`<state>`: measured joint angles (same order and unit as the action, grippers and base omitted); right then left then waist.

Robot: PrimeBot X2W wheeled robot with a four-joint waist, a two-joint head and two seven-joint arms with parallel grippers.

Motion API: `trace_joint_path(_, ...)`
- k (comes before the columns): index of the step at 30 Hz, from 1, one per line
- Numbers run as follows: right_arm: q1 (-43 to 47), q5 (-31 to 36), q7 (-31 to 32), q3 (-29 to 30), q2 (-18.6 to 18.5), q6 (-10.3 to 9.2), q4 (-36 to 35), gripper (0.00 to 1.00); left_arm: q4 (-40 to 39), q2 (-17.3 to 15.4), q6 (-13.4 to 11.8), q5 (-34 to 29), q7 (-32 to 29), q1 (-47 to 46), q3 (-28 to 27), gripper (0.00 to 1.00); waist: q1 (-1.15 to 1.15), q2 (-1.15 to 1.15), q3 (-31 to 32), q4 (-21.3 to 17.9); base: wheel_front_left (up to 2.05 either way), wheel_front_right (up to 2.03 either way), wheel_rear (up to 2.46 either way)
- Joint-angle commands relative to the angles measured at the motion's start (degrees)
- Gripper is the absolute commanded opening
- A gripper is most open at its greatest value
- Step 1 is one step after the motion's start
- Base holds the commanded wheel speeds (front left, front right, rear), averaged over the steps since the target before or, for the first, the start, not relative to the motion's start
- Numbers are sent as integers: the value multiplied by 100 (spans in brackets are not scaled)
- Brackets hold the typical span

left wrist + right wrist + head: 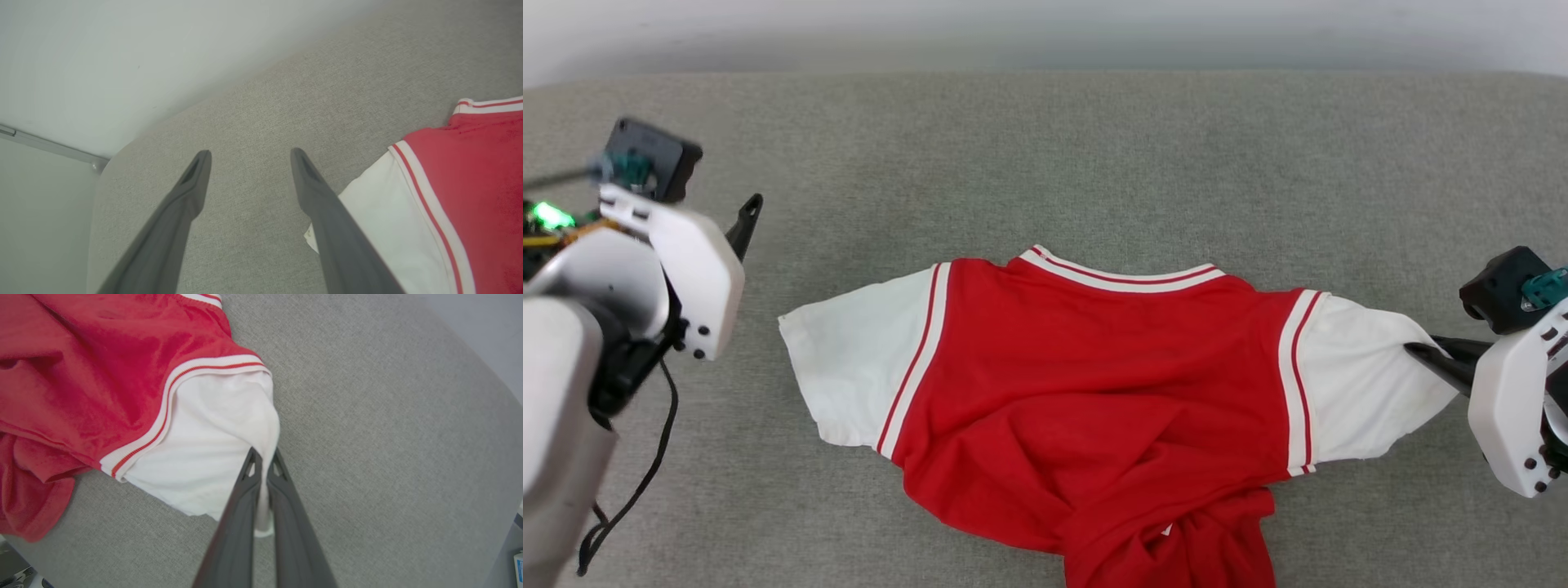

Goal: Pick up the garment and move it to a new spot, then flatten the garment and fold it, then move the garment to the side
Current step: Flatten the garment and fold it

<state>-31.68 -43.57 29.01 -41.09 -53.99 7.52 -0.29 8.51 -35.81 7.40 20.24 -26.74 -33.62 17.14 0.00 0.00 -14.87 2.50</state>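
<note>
Open surface around garment — wall behind.

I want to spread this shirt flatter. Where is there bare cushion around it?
Widest free strip: grey cushion between the shirt collar and the back wall. A smaller patch lies beyond the left-hand sleeve. Crowded at the near edge, where the red hem bunches.

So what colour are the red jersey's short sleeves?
White sleeves on the red jersey T-shirt; right wrist view.

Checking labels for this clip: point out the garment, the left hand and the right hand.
garment (1094, 367), head view, red middle panel.
left hand (250, 153), left wrist view, midway between open fingertips.
right hand (263, 456), right wrist view, midway between shut fingertips.
</note>
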Motion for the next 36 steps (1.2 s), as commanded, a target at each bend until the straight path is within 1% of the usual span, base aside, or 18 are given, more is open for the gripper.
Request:
trace_joint_path(1,91,58,23,72,64,-6,-52,0,-79,-160,-3,353,-365,-213,218,100,0,0,-69,-32,0,0,0)
trace_joint_path(4,116,164,74,175,146,-6,-148,0,-227,-726,-2,891,-1182,-628,826,100,0,0,-183,-77,0,0,0)
trace_joint_path(9,105,281,132,316,236,-6,-303,0,-298,-1153,-2,1797,-2141,-1180,1587,100,0,0,-381,-150,0,0,0)
trace_joint_path(11,94,324,153,334,280,-6,-348,0,-214,-1251,-1,2071,-2502,-1343,1866,100,0,0,-469,-184,0,0,0)
trace_joint_path(15,-8,388,160,375,304,-6,-434,0,-81,-1324,-1,2382,-2900,-1613,2353,100,0,0,-677,-268,0,0,0)
trace_joint_path(18,-102,439,173,384,323,-6,-485,0,86,-1317,-1,2483,-3030,-1731,2706,100,0,0,-831,-326,0,0,0)
trace_joint_path(23,-222,481,182,356,354,-6,-538,0,346,-1280,-1,2571,-3039,-1831,3319,100,0,0,-1033,-413,0,0,0)
trace_joint_path(29,-311,488,189,296,372,-6,-533,0,669,-1182,-1,2658,-2952,-1804,4090,100,0,0,-1115,-456,0,0,0)
trace_joint_path(30,-321,481,185,283,377,-6,-521,0,704,-1171,0,2672,-2919,-1830,4190,47,0,0,-1108,-455,0,0,0)
trace_joint_path(31,-325,473,180,273,381,-6,-507,0,746,-1160,0,2703,-2892,-1856,4269,0,0,0,-1092,-451,0,0,0)
trace_joint_path(33,-309,455,160,243,383,-6,-461,0,798,-1169,0,2759,-2828,-1938,4431,0,0,0,-1012,-436,0,0,0)
trace_joint_path(36,-292,438,91,224,385,-6,-401,0,885,-1260,-5,2828,-2614,-2136,4529,0,0,0,-830,-395,0,0,0)
